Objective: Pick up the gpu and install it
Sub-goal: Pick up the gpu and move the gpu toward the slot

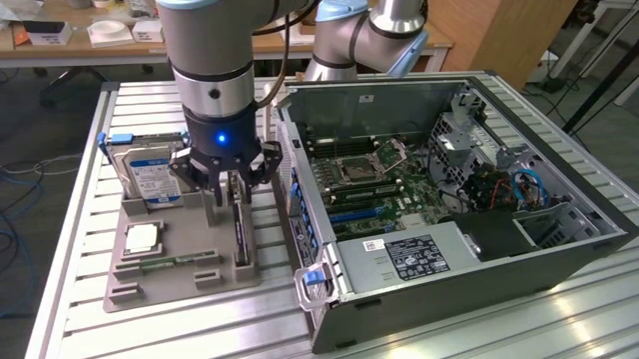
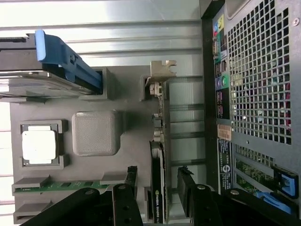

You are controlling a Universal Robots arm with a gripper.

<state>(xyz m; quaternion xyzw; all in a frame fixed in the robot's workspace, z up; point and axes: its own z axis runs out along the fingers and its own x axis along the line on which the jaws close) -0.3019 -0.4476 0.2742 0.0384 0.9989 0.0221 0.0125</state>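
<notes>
Exterior view: gripper (image 1: 227, 196) masks the gpu (image 1: 241, 241) at its twelve o'clock end, and the near edge of the hard drive (image 1: 148, 178) at the gripper's nine o'clock. Power supply label (image 1: 417, 256) print too small to read. Wrist view: gpu (image 2: 157, 155) and computer case (image 2: 254, 94) cropped by frame edge.

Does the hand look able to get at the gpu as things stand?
Probably yes: the open hand hangs right above the gpu, which stands on edge in the gray tray, with nothing between them.
</notes>
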